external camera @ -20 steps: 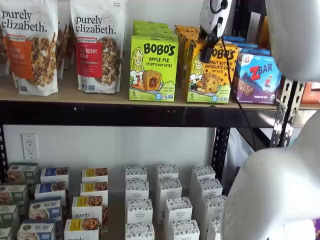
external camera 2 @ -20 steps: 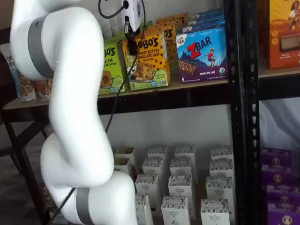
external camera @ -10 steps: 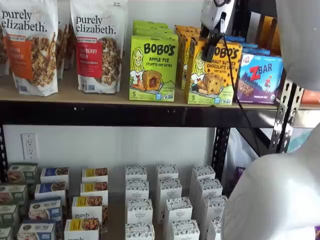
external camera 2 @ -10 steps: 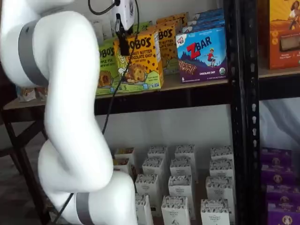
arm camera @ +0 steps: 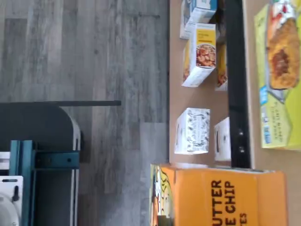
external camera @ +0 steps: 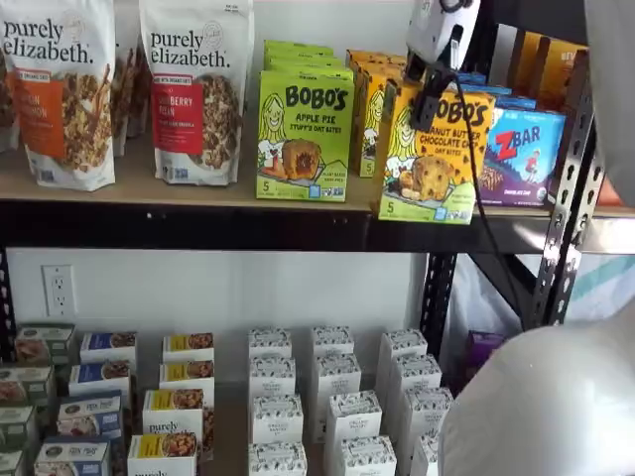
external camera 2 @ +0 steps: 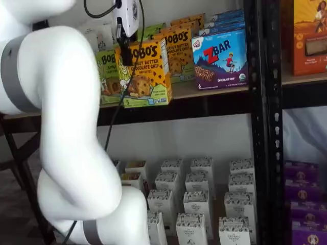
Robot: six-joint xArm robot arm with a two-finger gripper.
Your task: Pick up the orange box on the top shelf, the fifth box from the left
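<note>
The orange box [external camera: 435,157] hangs just in front of the top shelf [external camera: 149,188], its green bottom band overlapping the black front rail. It shows in both shelf views, and the wrist view has its orange top face [arm camera: 225,197] close up. My gripper [external camera: 429,97] comes down from above with its black fingers closed on the box's upper edge, also seen in a shelf view at the gripper [external camera 2: 125,48] on the box [external camera 2: 143,74]. The shelf board [external camera 2: 204,89] lies behind the box.
A lime-green Apple Pie carton [external camera: 305,139] stands left of the gap, a ZBar carton [external camera: 521,154] right of it, and more orange cartons [external camera: 369,94] behind. Granola bags [external camera: 193,89] fill the left. A black upright [external camera: 561,218] stands on the right. White cartons [external camera: 332,397] sit on the shelf below.
The gripper has drawn the orange box forward out of its row, off the shelf board, so it now hangs before the front rail. The arm has swung back with it.
</note>
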